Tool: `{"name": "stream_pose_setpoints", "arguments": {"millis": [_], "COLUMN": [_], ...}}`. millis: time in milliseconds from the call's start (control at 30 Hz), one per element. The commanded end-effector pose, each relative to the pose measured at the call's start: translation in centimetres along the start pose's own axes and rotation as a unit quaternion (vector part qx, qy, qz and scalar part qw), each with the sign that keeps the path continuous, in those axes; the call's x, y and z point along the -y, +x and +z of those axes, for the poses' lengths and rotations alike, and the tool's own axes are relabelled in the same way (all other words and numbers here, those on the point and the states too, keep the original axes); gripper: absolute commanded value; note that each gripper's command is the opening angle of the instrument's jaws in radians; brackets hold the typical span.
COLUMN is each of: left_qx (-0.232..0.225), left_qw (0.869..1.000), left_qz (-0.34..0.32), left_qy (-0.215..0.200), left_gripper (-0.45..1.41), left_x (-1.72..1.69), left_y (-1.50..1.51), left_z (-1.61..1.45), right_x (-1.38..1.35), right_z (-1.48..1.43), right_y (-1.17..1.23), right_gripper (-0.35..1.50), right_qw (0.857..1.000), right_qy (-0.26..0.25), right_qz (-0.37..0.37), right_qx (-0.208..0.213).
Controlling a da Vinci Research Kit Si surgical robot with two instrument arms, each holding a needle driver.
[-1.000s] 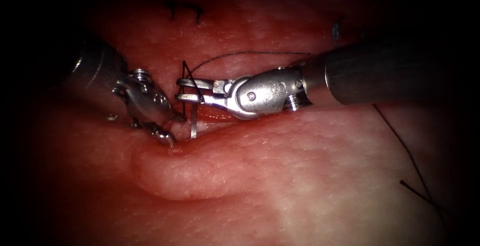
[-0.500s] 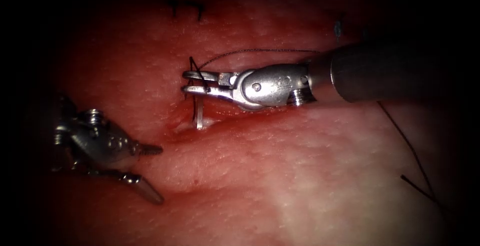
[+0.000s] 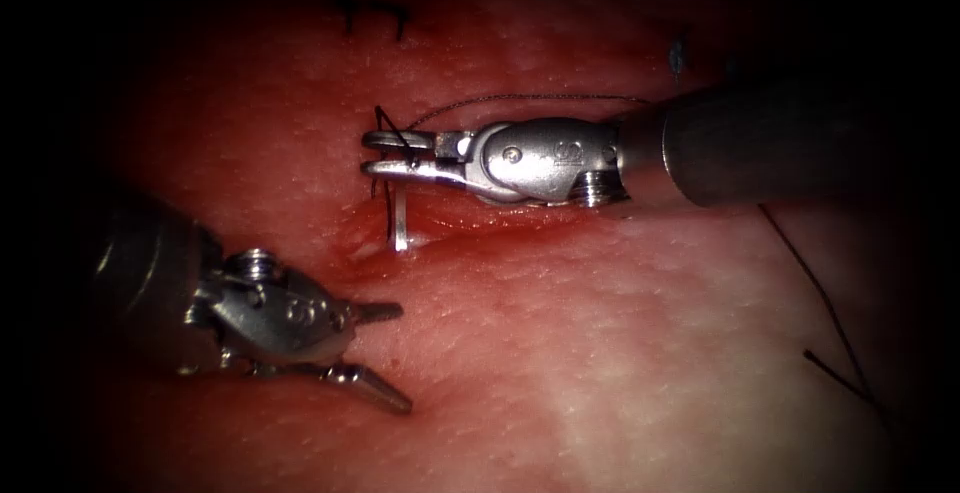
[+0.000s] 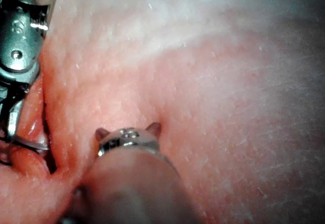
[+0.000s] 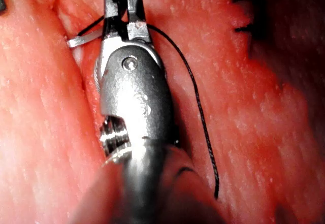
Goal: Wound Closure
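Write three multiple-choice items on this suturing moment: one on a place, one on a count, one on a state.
1. Where is the left arm's silver pincer?
A. Clamped on the needle
B. Lower left of the cut, over the pink tissue
C. Beside the top stitches

2. How many dark stitches show at the tissue's top?
A. Two
B. Five
C. None

3. What state is the curved steel needle in?
A. Lying loose on the tissue
B. Held by the left pincer
C. Held near its upper end by the right arm's silver pincer, lower end at the tissue by the cut

Answers:
1 B: its jaws are open, hold nothing and are apart from the needle.
2 A: two dark loops are visible.
3 C: the right jaws are shut on the needle, and dark thread trails from it. Its depth in the tissue is unclear.
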Motion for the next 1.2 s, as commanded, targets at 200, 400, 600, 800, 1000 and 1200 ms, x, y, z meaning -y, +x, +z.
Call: {"name": "stream_pose_setpoints", "arguments": {"millis": [200,400,600,800,1000,1200], "left_qx": [0.012,0.018,0.017,0.018,0.018,0.018], "left_qw": [1.000,1.000,0.999,0.999,0.999,0.999], "left_qz": [0.001,0.004,0.009,0.012,0.014,0.019], "left_qy": [0.013,0.025,0.027,0.028,0.029,0.031], "left_gripper": [0.56,0.56,0.57,0.59,0.59,0.59], "left_x": [0.20,0.35,0.35,0.36,0.31,0.26], "left_y": [0.17,0.28,0.37,0.43,0.46,0.51], "left_z": [0.05,0.18,0.33,0.38,0.36,0.36], "right_x": [0.00,-0.02,-0.04,-0.04,0.01,0.05], "right_z": [0.12,0.16,0.15,0.14,0.13,0.12], "right_y": [-0.08,-0.09,-0.10,-0.11,-0.14,-0.16], "right_gripper": [-0.35,-0.35,-0.35,-0.35,-0.35,-0.35], "right_qw": [0.998,0.996,0.995,0.993,0.988,0.975], "right_qy": [0.000,-0.007,-0.011,-0.011,-0.002,0.009], "right_qz": [0.055,0.088,0.097,0.120,0.150,0.218], "right_qx": [0.001,0.004,0.006,0.007,0.021,0.032]}}
